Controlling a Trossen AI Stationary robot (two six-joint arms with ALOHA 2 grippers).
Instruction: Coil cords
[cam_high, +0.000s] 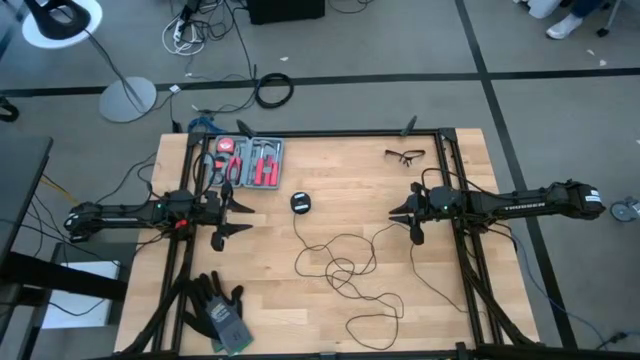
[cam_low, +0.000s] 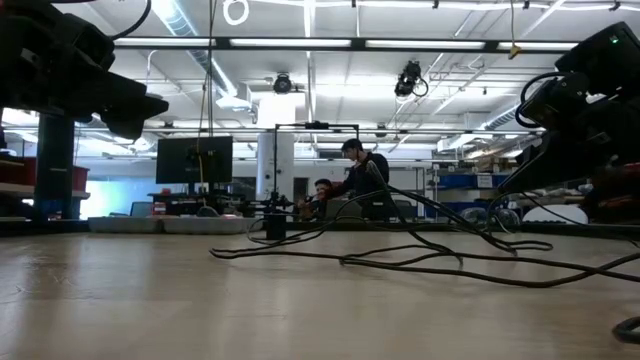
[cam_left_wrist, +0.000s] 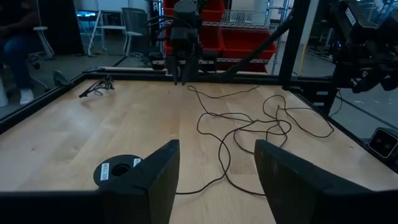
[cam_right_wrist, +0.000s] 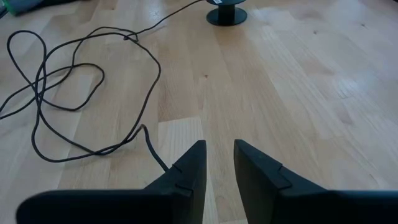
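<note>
Cord (cam_high: 345, 262) lies uncoiled on the desk (cam_high: 330, 330), sprawled in loose overlapping loops. Its puck (cam_high: 301, 202) sits flat at one end, nearer the left arm; from the puck the line runs into the tangle at mid-desk, and a further strand runs from there toward the right arm.

Left gripper (cam_high: 243, 210) hovers just beside the puck, fingers set moderately apart and holding nothing. Right gripper (cam_high: 398, 214) hovers well clear of the puck, on the far side of the tangle, fingers narrowly parted. In its wrist view a strand of cord passes close beneath them; it is not pinched.

Handling assessment: the cord appears very thin, light and limp. It will likely sag, slide on the smooth wood and snag on its own crossings if pulled fast. The puck looks rigid and is the heavier part, so it is the soundest place to take hold. The free strand near the right gripper is a second candidate, though a narrow grip is needed.

Glasses (cam_high: 404, 155), a tool tray (cam_high: 250, 162) and gloves (cam_high: 217, 308) lie apart from the puck, clear of the loops.
</note>
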